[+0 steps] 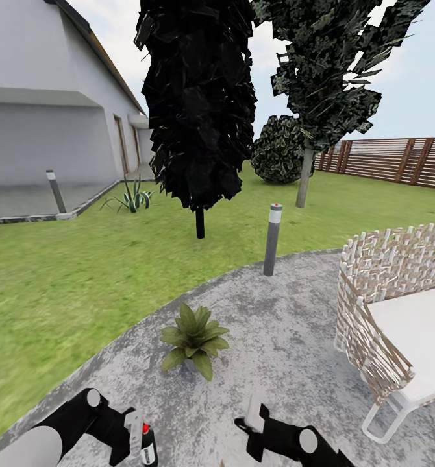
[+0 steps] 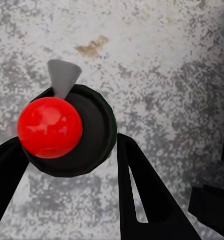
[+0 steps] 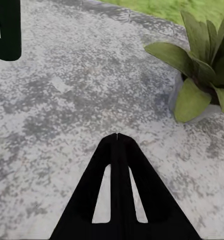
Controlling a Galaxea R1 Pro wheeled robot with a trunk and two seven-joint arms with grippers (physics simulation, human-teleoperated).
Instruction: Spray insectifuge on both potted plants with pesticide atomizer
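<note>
Grey mottled paving forms the round patio [image 1: 289, 324], bordered by lawn [image 1: 62, 272]; a pale house [image 1: 42, 117] stands at far left, then a striped agave [image 1: 132, 198], a dark tree [image 1: 198, 104], a grey bollard [image 1: 273, 239], a slatted fence [image 1: 399, 159] and a woven chair [image 1: 393, 311] at right.

Left hand [image 1: 137, 433]: its fingers are closed against the pesticide atomizer [image 1: 149, 446], one black finger [image 2: 6, 180] on each side of the dark bottle, held low at the lower left of the head view. The left wrist view looks straight down onto the red nozzle top [image 2: 49, 127], so the bottle's long axis runs vertical, upright. A grey spout [image 2: 63, 76] projects sideways from the cap; its heading relative to the plant cannot be determined.

Centre: one potted plant [image 1: 195, 337] stands on the paving ahead of both hands, apart from them; its grey pot [image 3: 178, 95] shows beneath the leaves in the right wrist view. A second plant, the striped agave, is on the lawn at left.

Right hand [image 1: 255, 415]: fingers brought together to a point [image 3: 117, 145], holding nothing.

Hazards, as judgement:
- A spout aimed away from the rosette would send spray onto paving.
- The grip sits near the cap; tilting could let the bottle slip.
- Spraying from one side may leave far leaves uncovered.
</note>
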